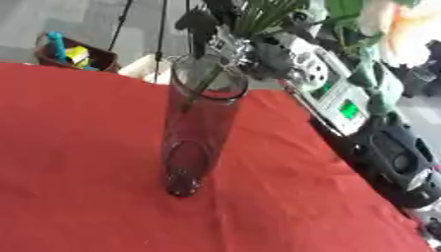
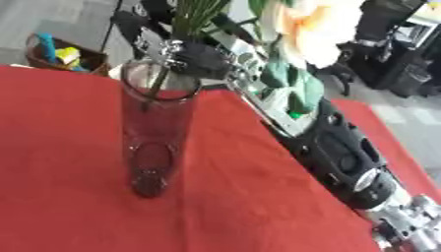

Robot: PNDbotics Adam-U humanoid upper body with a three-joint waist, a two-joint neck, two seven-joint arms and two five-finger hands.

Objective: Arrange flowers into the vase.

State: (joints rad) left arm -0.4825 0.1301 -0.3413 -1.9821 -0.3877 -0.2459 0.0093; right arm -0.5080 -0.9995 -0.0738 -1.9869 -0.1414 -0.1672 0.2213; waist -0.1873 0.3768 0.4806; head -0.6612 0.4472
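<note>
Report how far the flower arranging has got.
Done: nothing sits fully in the vase yet. In hand: the right hand is curled round a bunch of green stems above the rim, with one stem tip just inside the mouth. Left: lower the bunch in and release. The left hand is out of view.

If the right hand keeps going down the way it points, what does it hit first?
Probably the vase rim: the right hand holds the stems just above it, one tip already inside. Depth is unclear.
</note>
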